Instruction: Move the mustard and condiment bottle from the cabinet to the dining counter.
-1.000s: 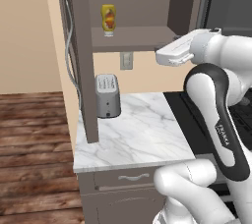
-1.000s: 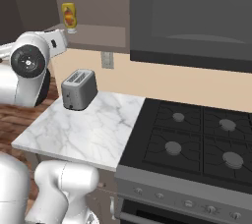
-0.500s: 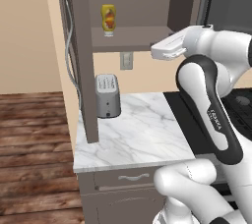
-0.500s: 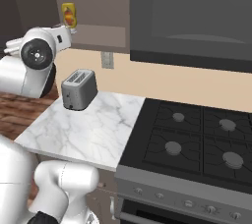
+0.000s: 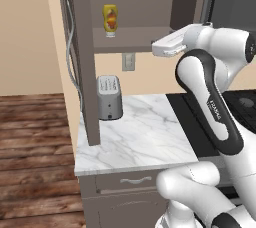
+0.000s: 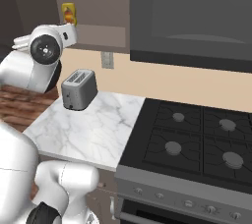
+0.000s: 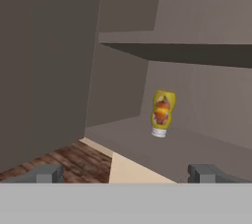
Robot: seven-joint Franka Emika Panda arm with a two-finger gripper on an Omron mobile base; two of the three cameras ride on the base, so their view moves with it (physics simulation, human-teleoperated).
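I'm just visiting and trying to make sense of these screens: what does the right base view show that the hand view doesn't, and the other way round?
The right base view alone shows the toaster, the marble worktop, the stove and the wall outlet. The hand view alone shows the gripper with its jaws open and the cabinet's inner shelf. Both show the mustard, standing inside the cabinet.

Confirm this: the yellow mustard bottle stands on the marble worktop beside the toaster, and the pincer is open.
Not quite. The mustard stands on the cabinet floor, above the toaster, as the left base view shows. The pincer is indeed open.
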